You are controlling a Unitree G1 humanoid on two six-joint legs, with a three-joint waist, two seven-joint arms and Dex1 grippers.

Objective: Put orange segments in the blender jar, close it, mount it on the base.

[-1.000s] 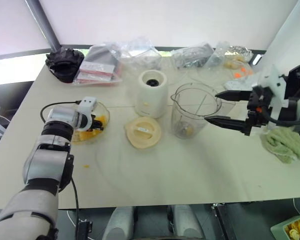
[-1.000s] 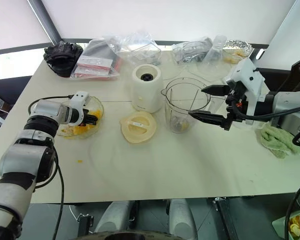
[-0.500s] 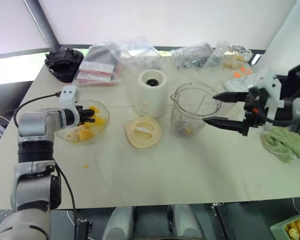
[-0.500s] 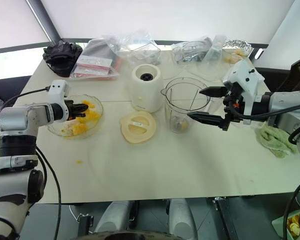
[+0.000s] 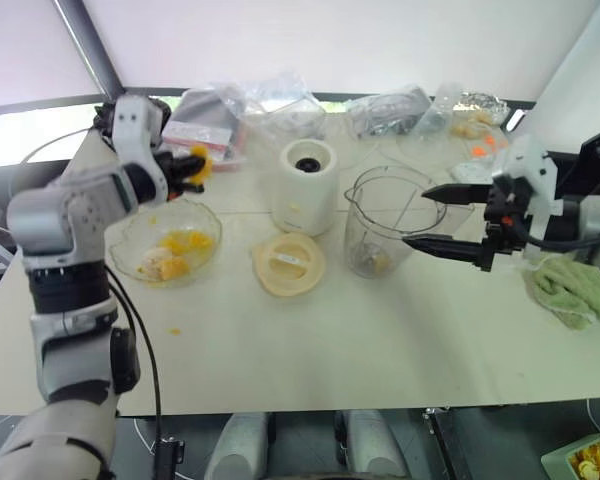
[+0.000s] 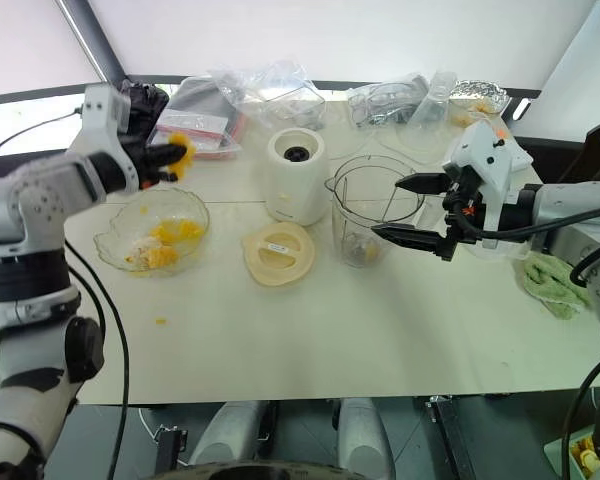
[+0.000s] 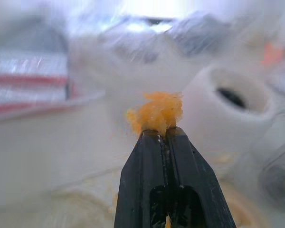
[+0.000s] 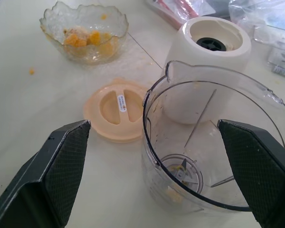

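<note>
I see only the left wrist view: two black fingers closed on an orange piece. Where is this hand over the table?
Observer: The left hand is raised above the table's far left part, roughly over the wavy glass bowl, and holds one orange segment.
Operator: Is the jar free to receive it?
Observer: Yes, the blender jar stands open-topped right of the base; its cream lid lies flat on the table in front of the base.
Operator: What does the other hand do?
Observer: The right hand is wide open at the jar's right side, one finger on each side of the rim, not touching it as far as I can tell.
</note>
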